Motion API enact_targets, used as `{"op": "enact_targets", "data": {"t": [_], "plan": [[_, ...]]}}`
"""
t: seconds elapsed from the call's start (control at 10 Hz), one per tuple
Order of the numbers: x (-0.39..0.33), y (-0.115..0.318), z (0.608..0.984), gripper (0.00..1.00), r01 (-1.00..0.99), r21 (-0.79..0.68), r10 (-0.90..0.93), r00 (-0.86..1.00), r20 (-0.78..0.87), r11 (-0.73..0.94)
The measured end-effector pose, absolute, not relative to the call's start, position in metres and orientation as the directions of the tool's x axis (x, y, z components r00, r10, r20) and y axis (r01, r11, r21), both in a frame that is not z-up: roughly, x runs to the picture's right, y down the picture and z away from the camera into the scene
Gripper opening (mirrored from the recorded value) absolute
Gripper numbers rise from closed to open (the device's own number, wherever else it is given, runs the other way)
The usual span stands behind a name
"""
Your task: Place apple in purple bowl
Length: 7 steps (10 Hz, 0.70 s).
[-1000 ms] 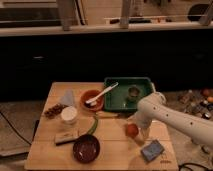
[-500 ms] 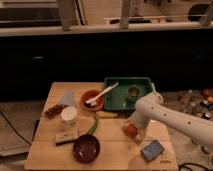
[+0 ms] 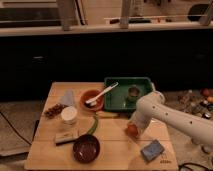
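I see apple [image 3: 130,131] sm., round, red-orange, right of ctr, at gripper [image 3: 133,127]; can't tell its grip. Purple bowl [image 3: 86,148] glossy, dark, lower-left ctr.

The scene was dim and warm-toned: light fell from above on the wooden surface [image 3: 115,146], while the background [image 3: 100,60] behind it was almost black. The pincer [image 3: 134,125], low over the surface's right middle, ended a white arm [image 3: 172,117] that caught the most light.
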<state>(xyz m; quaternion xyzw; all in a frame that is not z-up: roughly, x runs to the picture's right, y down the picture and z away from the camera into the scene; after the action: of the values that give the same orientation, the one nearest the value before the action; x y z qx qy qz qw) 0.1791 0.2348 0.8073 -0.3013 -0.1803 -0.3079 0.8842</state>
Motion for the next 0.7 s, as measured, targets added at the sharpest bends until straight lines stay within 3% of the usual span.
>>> {"op": "enact_targets", "data": {"t": [0.1, 0.7], "plan": [[0.181, 0.235, 0.806, 0.0, 0.655, -0.424, -0.437, 0.744, 0.505, 0.625], [0.174, 0.227, 0.793, 0.0, 0.688, -0.41, -0.474, 0.717, 0.512, 0.599]]}}
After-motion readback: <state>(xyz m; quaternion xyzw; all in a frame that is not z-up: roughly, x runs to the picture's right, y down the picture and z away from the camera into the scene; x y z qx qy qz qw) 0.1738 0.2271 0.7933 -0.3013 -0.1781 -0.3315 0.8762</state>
